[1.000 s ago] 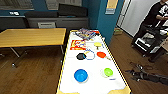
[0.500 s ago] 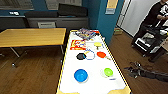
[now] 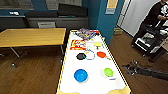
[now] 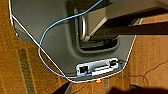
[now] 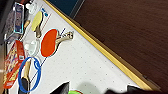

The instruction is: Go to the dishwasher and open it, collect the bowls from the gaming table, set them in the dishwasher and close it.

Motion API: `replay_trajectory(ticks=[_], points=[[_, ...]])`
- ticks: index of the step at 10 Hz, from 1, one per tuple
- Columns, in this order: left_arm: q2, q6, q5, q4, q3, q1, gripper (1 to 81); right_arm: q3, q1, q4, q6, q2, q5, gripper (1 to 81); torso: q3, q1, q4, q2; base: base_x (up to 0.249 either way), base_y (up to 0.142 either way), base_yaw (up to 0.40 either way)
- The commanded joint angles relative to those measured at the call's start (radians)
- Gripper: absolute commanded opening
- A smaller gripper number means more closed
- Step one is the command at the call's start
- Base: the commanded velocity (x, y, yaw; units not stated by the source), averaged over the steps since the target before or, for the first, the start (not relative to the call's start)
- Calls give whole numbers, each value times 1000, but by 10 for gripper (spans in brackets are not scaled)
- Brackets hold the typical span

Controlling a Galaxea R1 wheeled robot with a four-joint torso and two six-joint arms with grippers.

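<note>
End effector status: the right end effector [image 5: 96, 90] hung over the near part of the gaming table [image 3: 113, 63] with its two dark tips set apart and nothing between them; the left end effector [image 4: 98, 90] hung low over the brown floor [image 4: 150, 57] beside the robot's own grey base, likewise spread and empty. On the white surface, a blue bowl [image 3: 80, 75] and a green bowl [image 3: 108, 72] stood upright near the robot's end, well apart from each other, and both appeared empty. Judged by appearance, each bowl was light, rigid, smooth plastic that would tend to slide on the slick top when pushed, so the recommended hold was a pinch across the rim wall, one tip inside and one outside. Farther along lay a red paddle [image 5: 48, 42] and a yellow paddle [image 5: 37, 21], flat items with handles and not bowls. A dark round item [image 3: 80, 56] lay just beside the blue circle marking [image 3: 89, 55]; it was a paddle, not a bowl.
</note>
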Motion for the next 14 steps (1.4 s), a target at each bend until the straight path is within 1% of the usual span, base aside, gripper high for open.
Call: replay_trajectory(ticks=[1,3,6,7,9,11,13,14], points=[[7,-4,63,-4,4,-4,811,-68,128,25,44,16,-16,811,0,0,0,0,0,0,0],[6,-4,63,-5,4,-4,811,-114,130,25,56,60,-28,811,0,0,0,0,0,0,0],[3,-4,65,-7,2,-5,811,-237,128,26,56,147,-31,811,0,0,0,0,0,0,0],[-1,-4,65,-7,4,-5,811,-249,128,23,56,166,-33,811,0,0,0,0,0,0,0],[-1,-4,65,-7,4,-5,811,-254,127,14,56,194,-33,811,0,0,0,0,0,0,0],[3,-4,65,-5,4,-7,811,-236,118,9,56,212,-31,811,0,0,0,0,0,0,0],[-1,-4,65,-7,4,-7,811,-210,108,-43,52,212,-21,811,0,0,0,1,0,0,0],[-1,-4,65,-8,4,-7,811,-182,98,-49,54,192,-14,811,0,0,0,1,0,0,0]])
